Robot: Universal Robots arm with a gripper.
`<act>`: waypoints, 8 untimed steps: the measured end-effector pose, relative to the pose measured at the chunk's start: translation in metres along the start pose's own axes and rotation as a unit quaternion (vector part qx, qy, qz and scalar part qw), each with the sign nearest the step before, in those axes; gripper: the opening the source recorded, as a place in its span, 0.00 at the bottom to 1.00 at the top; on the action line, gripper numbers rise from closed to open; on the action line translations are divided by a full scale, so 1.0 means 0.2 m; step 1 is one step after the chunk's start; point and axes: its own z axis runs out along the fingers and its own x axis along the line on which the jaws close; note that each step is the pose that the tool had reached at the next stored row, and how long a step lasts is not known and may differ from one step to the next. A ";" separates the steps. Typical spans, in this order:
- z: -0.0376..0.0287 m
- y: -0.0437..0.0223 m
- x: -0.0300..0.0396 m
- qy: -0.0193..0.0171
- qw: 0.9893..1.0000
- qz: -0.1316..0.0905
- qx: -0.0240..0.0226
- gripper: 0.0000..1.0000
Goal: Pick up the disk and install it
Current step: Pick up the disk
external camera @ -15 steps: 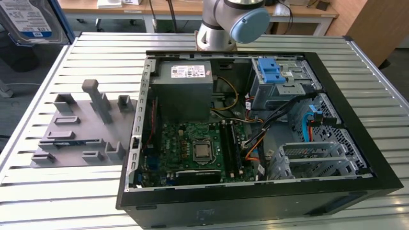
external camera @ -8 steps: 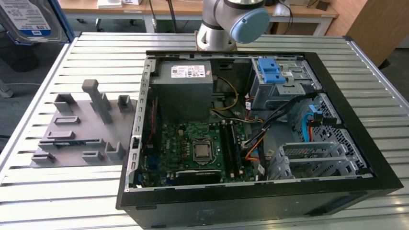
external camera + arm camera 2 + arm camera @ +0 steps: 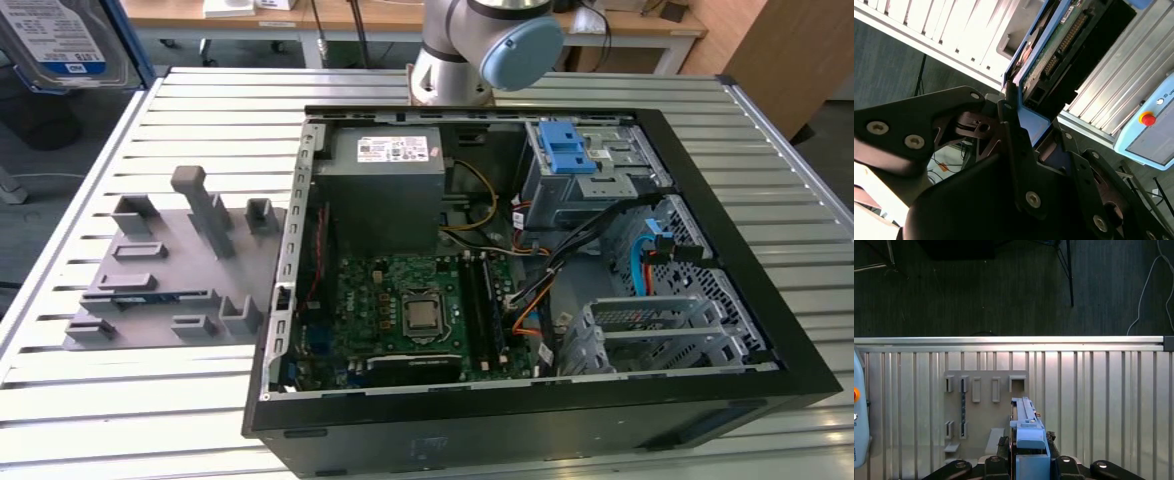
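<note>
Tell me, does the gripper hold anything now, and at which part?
Yes. The gripper is shut on the disk, clamping it across its two flat faces near one end; the rest juts out beyond the gripper.

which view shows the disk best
The second wrist view: it shows the disk close up, its circuit board and connector side, with the blue rail clamped in the gripper. The exterior view catches its labelled face at the picture's corner; the first wrist view sees it edge-on.
</note>
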 end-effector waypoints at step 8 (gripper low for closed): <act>0.000 -0.006 0.036 0.000 1.000 0.000 0.000 0.36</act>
